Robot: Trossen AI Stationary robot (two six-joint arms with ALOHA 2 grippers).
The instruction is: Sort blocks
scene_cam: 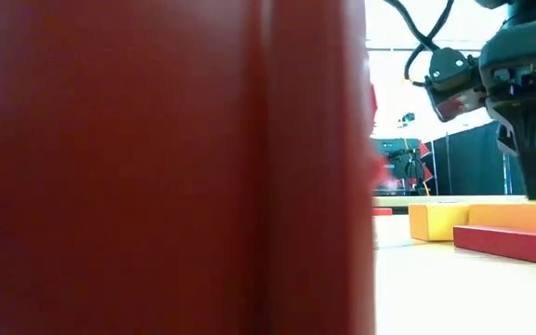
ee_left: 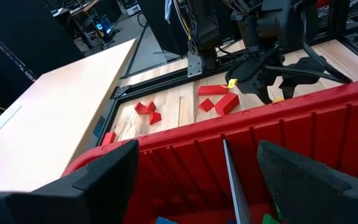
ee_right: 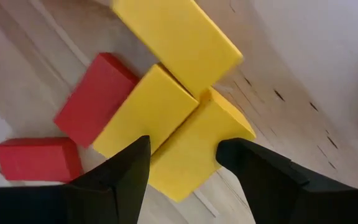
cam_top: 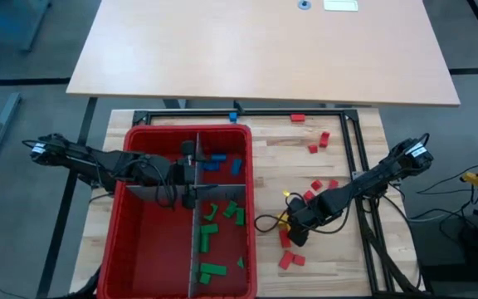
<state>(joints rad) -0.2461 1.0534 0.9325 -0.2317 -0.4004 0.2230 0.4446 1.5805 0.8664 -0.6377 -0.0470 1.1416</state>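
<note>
Right gripper (ee_right: 182, 165) partly open over yellow blocks (ee_right: 166, 106), lower right of high view; greens/blues binned (cam_top: 222, 220), reds (cam_top: 318, 143) left.

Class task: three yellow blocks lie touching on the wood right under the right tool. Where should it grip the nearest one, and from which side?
Grip the nearest yellow block across its two long side faces, coming straight down from above. The right tool is open but not yet astride it. Its flat, parallel sides suit the fingers, but a second yellow block touches one side, so that finger probably has to wedge into the seam.
</note>
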